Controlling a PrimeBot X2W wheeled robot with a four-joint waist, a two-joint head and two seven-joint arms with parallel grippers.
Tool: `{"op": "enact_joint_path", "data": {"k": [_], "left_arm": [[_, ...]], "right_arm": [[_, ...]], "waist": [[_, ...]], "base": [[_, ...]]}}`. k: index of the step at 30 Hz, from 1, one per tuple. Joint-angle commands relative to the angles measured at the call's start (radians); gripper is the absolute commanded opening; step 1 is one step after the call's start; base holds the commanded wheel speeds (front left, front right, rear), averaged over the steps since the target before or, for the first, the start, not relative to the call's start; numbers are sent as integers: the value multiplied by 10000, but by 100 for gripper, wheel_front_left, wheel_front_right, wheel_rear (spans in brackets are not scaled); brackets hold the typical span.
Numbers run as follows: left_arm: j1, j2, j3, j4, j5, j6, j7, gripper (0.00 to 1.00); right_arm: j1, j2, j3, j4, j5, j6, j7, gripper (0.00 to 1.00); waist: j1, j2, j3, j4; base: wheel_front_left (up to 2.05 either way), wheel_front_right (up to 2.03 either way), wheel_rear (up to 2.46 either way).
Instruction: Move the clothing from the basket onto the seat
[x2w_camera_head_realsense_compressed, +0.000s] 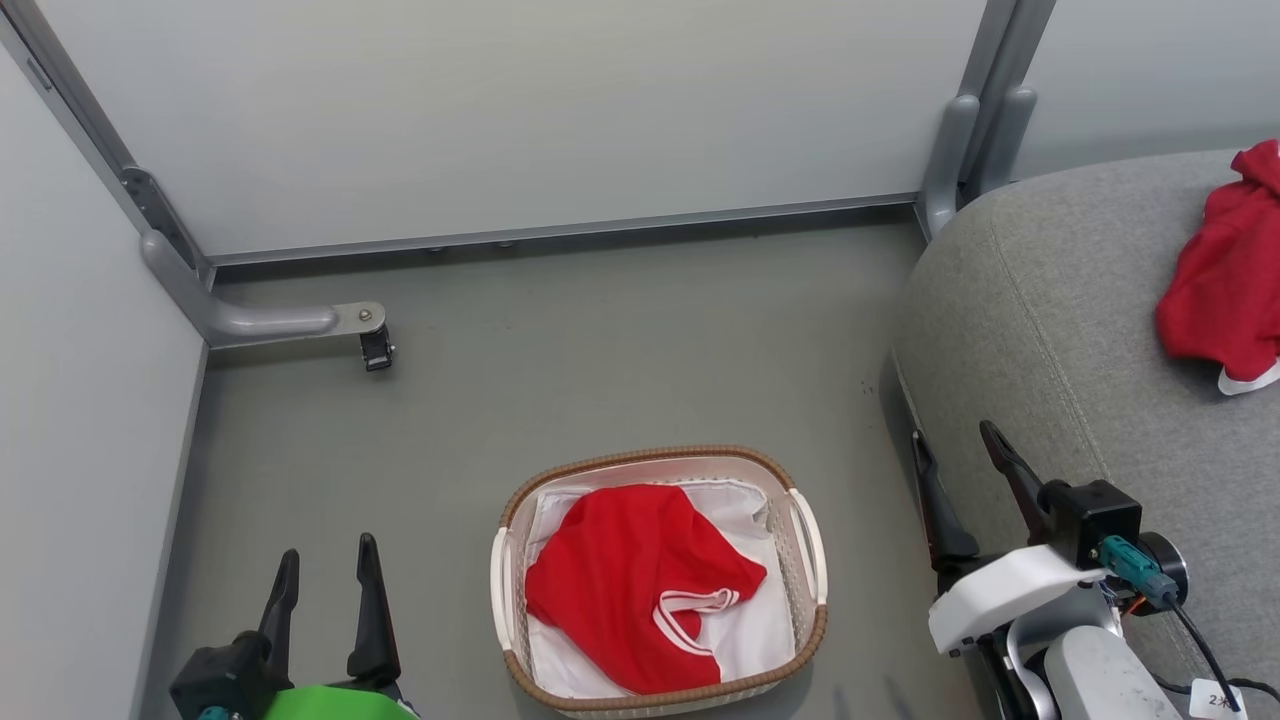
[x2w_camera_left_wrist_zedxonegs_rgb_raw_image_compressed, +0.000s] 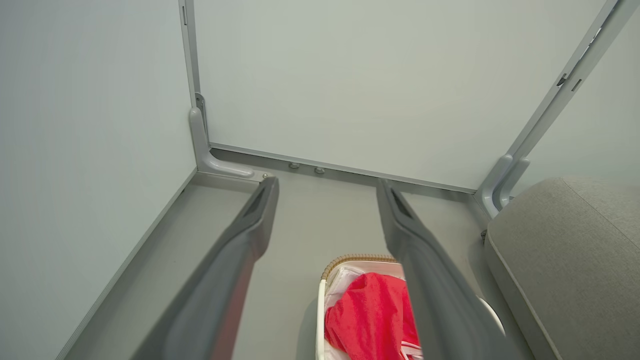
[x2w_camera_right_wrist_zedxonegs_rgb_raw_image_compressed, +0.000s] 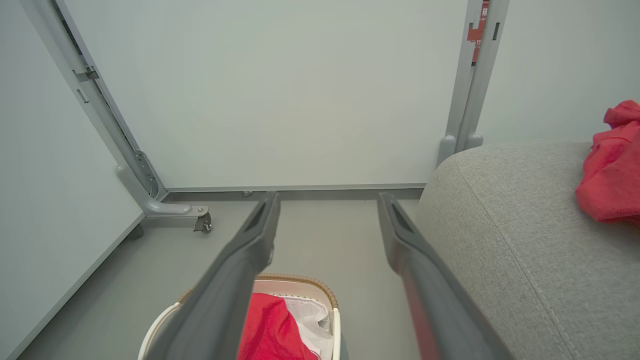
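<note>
1 red garment (x2w_camera_head_realsense_compressed: 1225, 290) lies on seat (x2w_camera_head_realsense_compressed: 1050, 330) upper right, 2nd garment (x2w_camera_head_realsense_compressed: 630, 580) in basket (x2w_camera_head_realsense_compressed: 650, 456) bottom centre, w/ left gripper (x2w_camera_head_realsense_compressed: 325, 548) & right gripper (x2w_camera_head_realsense_compressed: 950, 435) fingers wide open, empty, flanking it, prob. poised to grab.

basket (x2w_camera_head_realsense_compressed: 650, 456) is showing smooth perforated plastic, woven brown rim; liner (x2w_camera_head_realsense_compressed: 745, 640) and red garment (x2w_camera_head_realsense_compressed: 620, 580) are reading as soft matt cloth; seat (x2w_camera_head_realsense_compressed: 1040, 320) is showing coarse weave; frame (x2w_camera_head_realsense_compressed: 260, 322) is looking like smooth metal.

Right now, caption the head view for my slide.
One red garment lies in the basket; a second garment rests on the grey seat.
</note>
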Motion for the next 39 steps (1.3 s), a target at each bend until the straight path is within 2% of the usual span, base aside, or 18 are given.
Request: {"op": "enact_joint_path", "data": {"k": [1, 15, 22, 30, 39], "left_arm": [[-41, -8, 5, 34, -62, 40, -5, 100], [-68, -7, -53, 54, 39, 6, -5, 100], [-446, 31, -227, 147, 402, -186, -5, 100], [-2189, 458, -961, 529, 1300, -543, -5, 100], [-5266, 1026, -2313, 1983, 2183, -829, 298, 100]], "right_arm": [[19, -36, 1, -10, -35, -14, -17, 100], [81, -35, 108, -44, -77, -14, -17, 100], [-135, -37, 3, -206, -80, -14, -16, 100], [-766, -33, -349, -886, -317, -14, -18, 100], [-1915, -33, -456, -1946, -274, -14, -16, 100]], "waist": [[1, 0, -6, 4], [1, 0, -7, -14], [1, 0, 308, -116], [1, 0, 1599, -477], [1, 0, 4157, -1462]], "base": [[0, 0, 0], [0, 0, 0], [0, 0, 0], [0, 0, 0], [0, 0, 0]]}}
